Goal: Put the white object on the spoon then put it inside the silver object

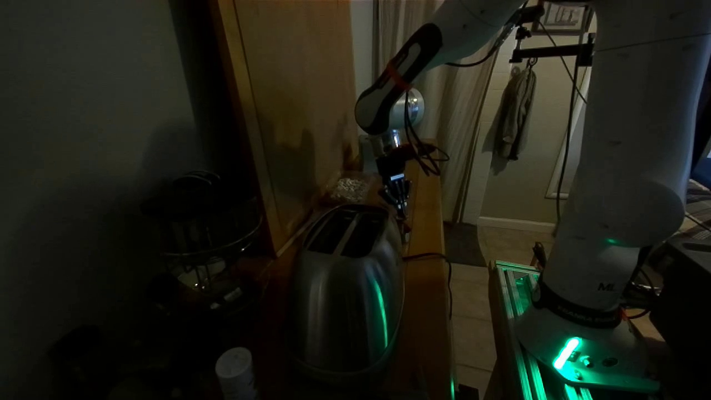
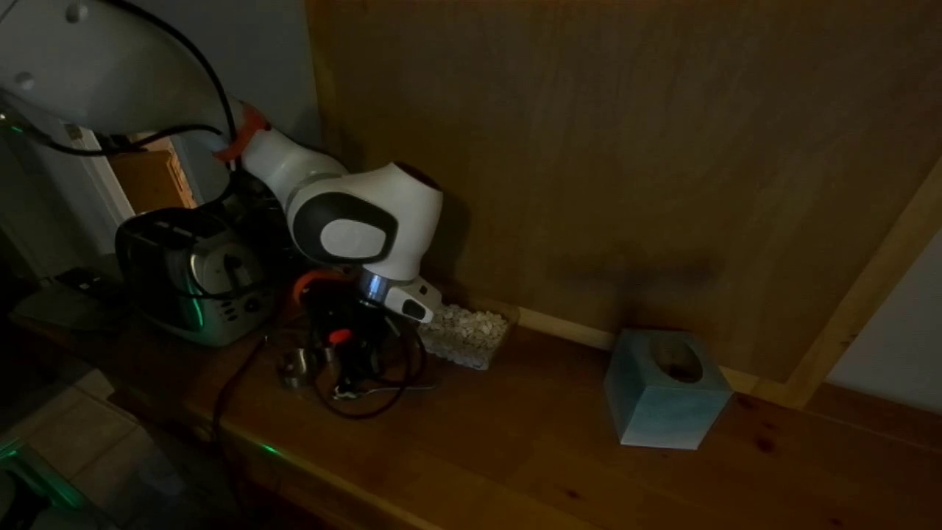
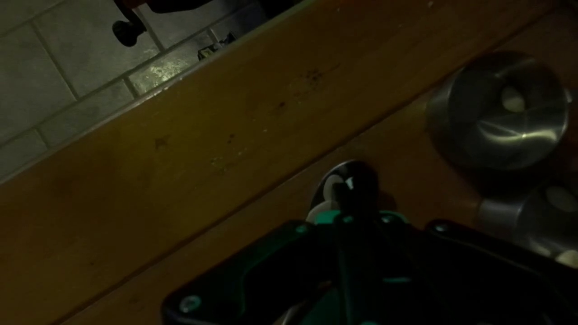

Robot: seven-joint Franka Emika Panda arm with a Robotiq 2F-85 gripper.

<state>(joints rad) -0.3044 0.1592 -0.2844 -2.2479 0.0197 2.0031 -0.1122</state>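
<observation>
The spoon [image 3: 347,168] lies on the wooden counter in the wrist view, its shiny bowl just beyond my fingertips; its handle end [image 2: 421,387] shows in an exterior view. Pale white pieces, one the white object [image 3: 330,186], lie at the bowl, partly covered by a finger. My gripper [image 3: 354,216] is low over the spoon with its fingers together; it is too dark to see anything between them. It also shows in an exterior view [image 1: 401,210]. The silver toaster [image 1: 336,311] stands apart on the counter, also in an exterior view [image 2: 224,313].
Two small steel cups [image 3: 440,113] [image 3: 499,216] with pale pieces inside stand right of the gripper in the wrist view. A clear box of white stones [image 1: 350,190] stands against the wooden panel. A blue tissue box [image 2: 662,412] stands farther along. Cables hang near the counter edge.
</observation>
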